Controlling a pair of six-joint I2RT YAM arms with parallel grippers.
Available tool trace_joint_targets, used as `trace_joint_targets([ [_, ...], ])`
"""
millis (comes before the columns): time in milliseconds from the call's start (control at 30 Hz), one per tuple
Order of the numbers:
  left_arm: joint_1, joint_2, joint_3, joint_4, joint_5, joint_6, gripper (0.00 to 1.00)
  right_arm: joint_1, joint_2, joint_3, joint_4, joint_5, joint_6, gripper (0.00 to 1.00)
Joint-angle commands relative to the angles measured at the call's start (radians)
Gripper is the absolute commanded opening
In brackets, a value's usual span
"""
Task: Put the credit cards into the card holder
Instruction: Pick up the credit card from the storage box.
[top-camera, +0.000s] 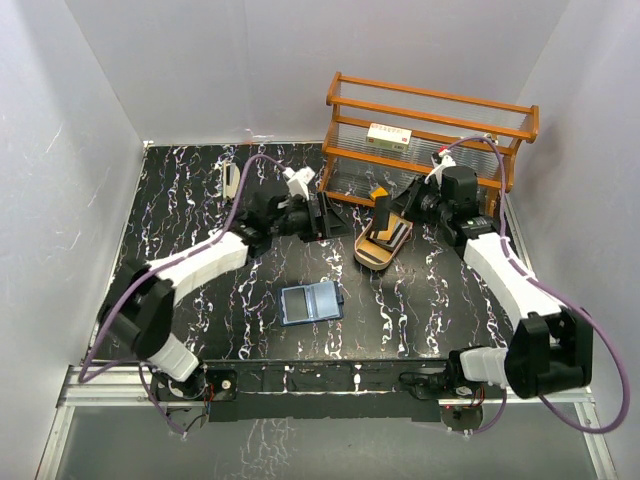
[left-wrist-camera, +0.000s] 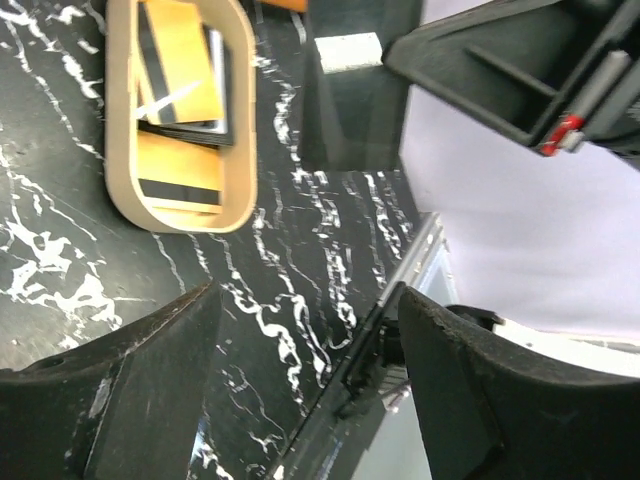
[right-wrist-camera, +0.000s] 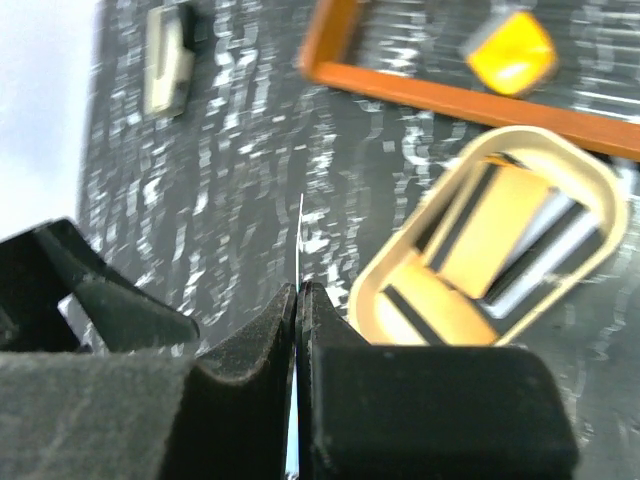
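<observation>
None slotted yet, by the look — your right gripper (right-wrist-camera: 300, 292) pinches one card (right-wrist-camera: 301, 235) edge-on near the tray (top-camera: 362, 257), left gripper (left-wrist-camera: 305, 300) gapes empty, card holder (top-camera: 310, 301) lies open mid-table, more cards (left-wrist-camera: 180, 60) sit in the tray.

Black table (top-camera: 190, 190) veined white like marble. Navy card holder (top-camera: 311, 301), pale blue-grey inside. Tan oval tray (top-camera: 365, 262) holds orange, black-striped credit cards (left-wrist-camera: 180, 40). Orange-brown rack (top-camera: 430, 105) far right.
</observation>
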Motion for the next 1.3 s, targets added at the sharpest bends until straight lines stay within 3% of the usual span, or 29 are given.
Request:
trace_joint_targets([
  [0,-0.002,-0.204,-0.067,-0.088,-0.006,-0.004,0.7,0.0,-0.113,-0.043,0.108,-0.301,-0.003,0.0],
  [167,0.001,-0.295,-0.111,-0.067,0.051,-0.054,0.71,0.001,-0.202,-0.125,0.25,-0.505,0.105,0.0],
  [300,0.001,-0.29,-0.131,0.088,0.146,-0.148,0.59,0.001,-0.248,-0.195,0.452,-0.604,0.274,0.0],
  [633,0.001,-0.276,-0.164,0.369,0.224,-0.341,0.5,0.003,-0.252,-0.239,0.554,-0.626,0.375,0.0],
  [1100,0.001,-0.244,-0.179,0.338,0.193,-0.31,0.47,0.028,-0.241,-0.264,0.614,-0.625,0.422,0.0],
  [1200,0.002,-0.241,-0.18,0.372,0.208,-0.332,0.34,0.038,-0.233,-0.268,0.613,-0.622,0.42,0.0],
  [1233,0.001,-0.241,-0.182,0.383,0.212,-0.338,0.27,0.041,-0.23,-0.269,0.612,-0.619,0.419,0.0],
  [1267,0.001,-0.242,-0.185,0.397,0.213,-0.345,0.13,0.044,-0.227,-0.269,0.604,-0.614,0.413,0.0],
])
